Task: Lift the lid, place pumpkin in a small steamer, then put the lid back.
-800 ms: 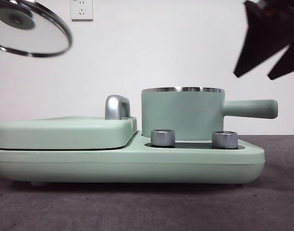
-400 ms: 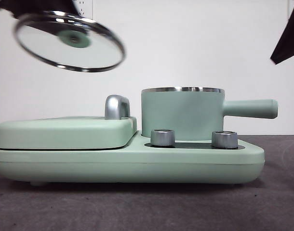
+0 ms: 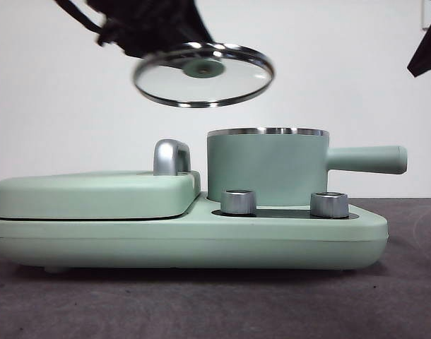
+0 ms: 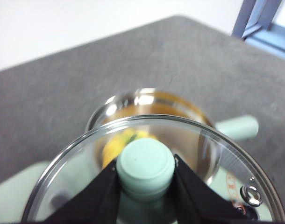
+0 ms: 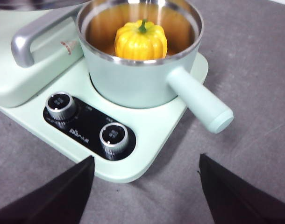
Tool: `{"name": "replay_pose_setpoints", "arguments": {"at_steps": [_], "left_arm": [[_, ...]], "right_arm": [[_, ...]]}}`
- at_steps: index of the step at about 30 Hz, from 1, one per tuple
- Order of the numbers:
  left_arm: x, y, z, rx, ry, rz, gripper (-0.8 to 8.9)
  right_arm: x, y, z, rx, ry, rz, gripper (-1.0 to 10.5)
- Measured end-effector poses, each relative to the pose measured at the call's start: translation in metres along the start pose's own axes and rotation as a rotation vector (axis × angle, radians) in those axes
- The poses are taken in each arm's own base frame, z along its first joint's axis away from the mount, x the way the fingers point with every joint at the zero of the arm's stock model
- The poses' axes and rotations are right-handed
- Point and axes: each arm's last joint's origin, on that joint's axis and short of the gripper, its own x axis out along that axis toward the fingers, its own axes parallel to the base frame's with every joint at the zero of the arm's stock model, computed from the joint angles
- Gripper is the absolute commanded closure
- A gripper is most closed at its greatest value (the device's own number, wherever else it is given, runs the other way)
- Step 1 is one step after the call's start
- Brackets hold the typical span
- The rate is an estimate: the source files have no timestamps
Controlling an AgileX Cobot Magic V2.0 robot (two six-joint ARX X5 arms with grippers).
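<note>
Only illegible print on the black control panel.

This looks like a bare test bench in a lab, not a lived-in kitchen. A mint-green cooking appliance stands alone on a gray felt-like tabletop before a blank white wall. A blue metal frame stands beyond the table's far edge.

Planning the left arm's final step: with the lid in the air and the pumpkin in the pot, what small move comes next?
Probably shift the lid sideways over the small steamer, then lower it: the left gripper holds it above, off-centre.
</note>
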Motion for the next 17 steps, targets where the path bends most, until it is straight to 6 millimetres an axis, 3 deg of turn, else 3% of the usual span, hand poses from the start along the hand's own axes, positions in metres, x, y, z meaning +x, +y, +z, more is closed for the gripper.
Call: {"name": "replay_pose_setpoints", "arguments": {"at_steps": [8,17], "left_arm": [[0.042,-0.005,-0.014,0.030,-0.015,0.021,8.02],[0.069,-0.008,-0.001,0.113,-0.084,0.022,8.03]], "right_arm": [[0.000,0.000,0.000,0.003,0.005,0.000,6.0],[0.000,0.000,0.000,0.003,0.005,0.000,6.0]]}}
